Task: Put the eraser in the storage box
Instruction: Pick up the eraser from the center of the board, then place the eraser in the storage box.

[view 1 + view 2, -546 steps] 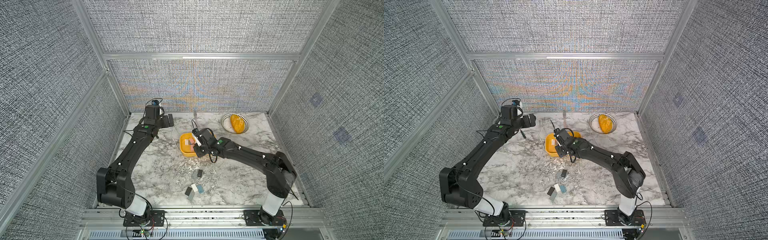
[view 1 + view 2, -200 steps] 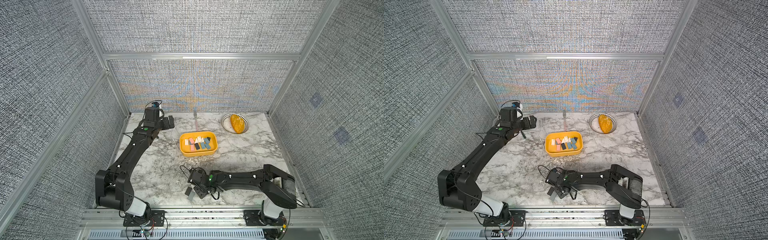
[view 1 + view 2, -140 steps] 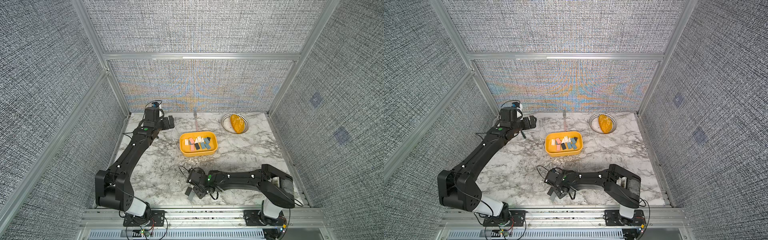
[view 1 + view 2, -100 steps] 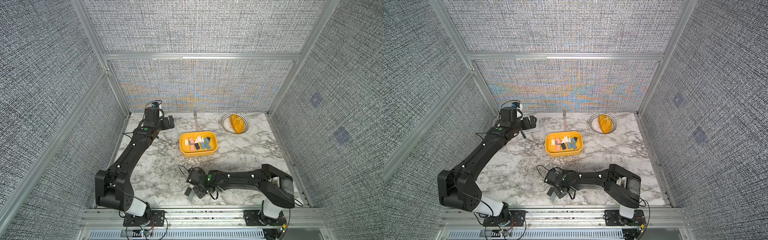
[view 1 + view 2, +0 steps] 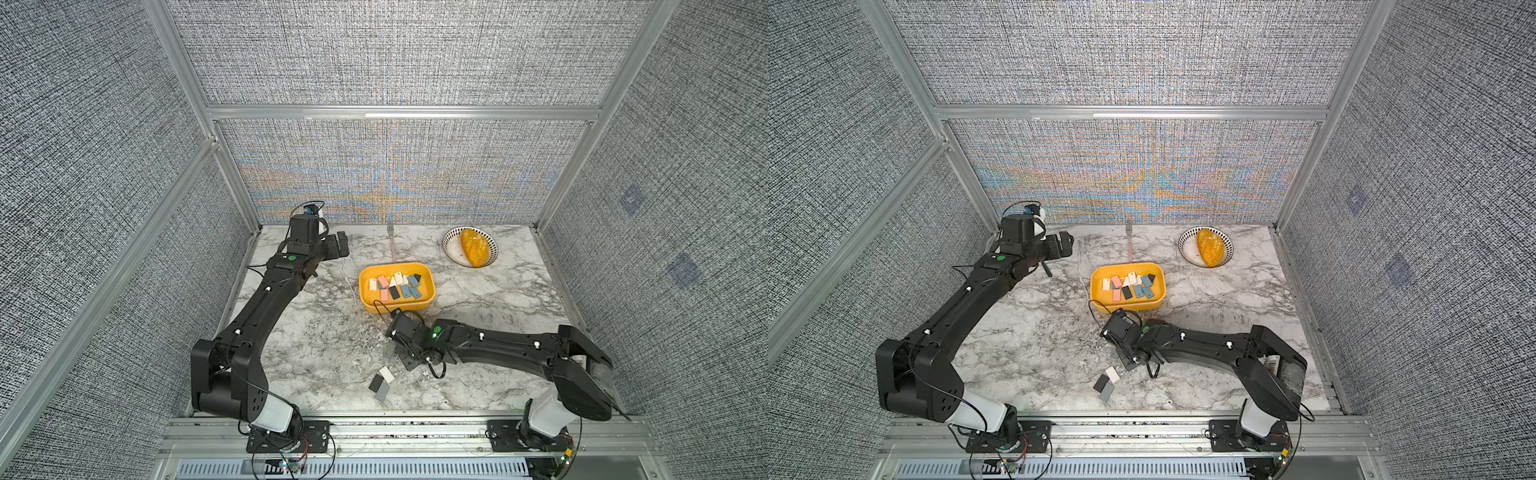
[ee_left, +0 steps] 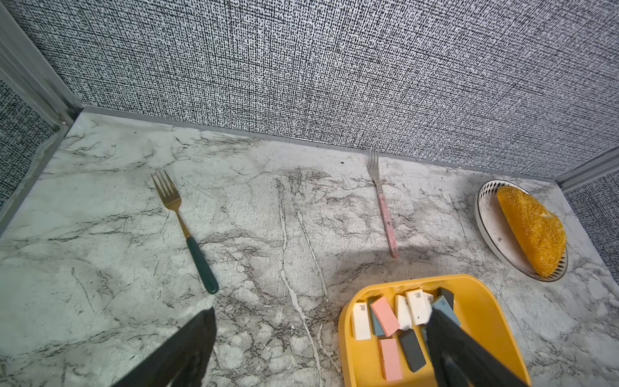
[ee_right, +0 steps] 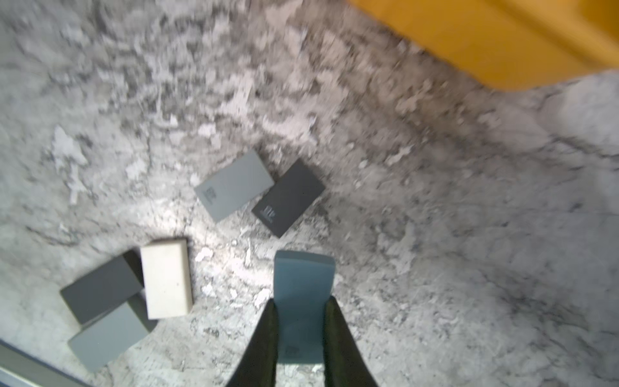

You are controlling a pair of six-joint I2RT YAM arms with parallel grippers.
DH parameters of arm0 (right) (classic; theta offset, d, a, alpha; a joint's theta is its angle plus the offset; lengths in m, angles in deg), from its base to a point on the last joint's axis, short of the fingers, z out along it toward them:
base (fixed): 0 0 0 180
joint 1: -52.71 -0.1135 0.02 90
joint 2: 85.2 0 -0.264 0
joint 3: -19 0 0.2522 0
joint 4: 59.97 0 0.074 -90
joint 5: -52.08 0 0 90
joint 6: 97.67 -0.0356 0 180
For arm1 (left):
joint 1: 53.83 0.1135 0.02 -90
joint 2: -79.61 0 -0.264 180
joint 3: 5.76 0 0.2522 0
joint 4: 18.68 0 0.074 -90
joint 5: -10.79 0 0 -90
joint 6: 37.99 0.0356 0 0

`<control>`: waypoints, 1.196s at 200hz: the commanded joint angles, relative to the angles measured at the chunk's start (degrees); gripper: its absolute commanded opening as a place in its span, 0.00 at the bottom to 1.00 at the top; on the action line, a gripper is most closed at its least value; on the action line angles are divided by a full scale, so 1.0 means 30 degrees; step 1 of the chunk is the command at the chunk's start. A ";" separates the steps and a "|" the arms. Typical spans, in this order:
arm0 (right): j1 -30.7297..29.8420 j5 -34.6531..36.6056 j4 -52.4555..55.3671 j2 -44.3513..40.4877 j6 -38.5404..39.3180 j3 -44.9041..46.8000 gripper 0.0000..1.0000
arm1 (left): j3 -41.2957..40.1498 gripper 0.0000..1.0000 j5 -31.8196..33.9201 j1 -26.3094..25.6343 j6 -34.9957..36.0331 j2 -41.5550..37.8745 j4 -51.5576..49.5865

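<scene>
- The left gripper [image 5: 338, 245] hangs over the far left of the bench [image 5: 324, 349], near the back wall; its jaws are spread wide with nothing between them
- A green-handled fork [image 6: 187, 231] lies flat on the bench just ahead of that gripper, tines toward the back wall
- Five loose erasers lie near the front edge: a dark one [image 7: 100, 288], a white one [image 7: 165, 278] and a grey one [image 7: 107, 335] touching in a cluster; a light grey one [image 7: 234, 184] and a dark one [image 7: 288, 197] side by side closer to the box
- A pink-handled fork [image 5: 392, 249] lies behind the box
- The storage box [image 5: 428, 299] sits mid-bench with many small erasers inside
- The right gripper [image 7: 303, 301] is closed tight on a blue-grey eraser [image 7: 303, 274], pinching its long sides; the eraser is outside the box, just in front of its near wall
- A bowl [image 5: 451, 249] at the far right holds an orange lump [image 5: 473, 247]
</scene>
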 commanded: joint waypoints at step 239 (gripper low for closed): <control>0.7297 -0.3584 -0.3439 1.3199 0.6277 -1.5341 0.18 | 0.1379 1.00 0.0689 0.0067 0.0484 0.1030 -0.0076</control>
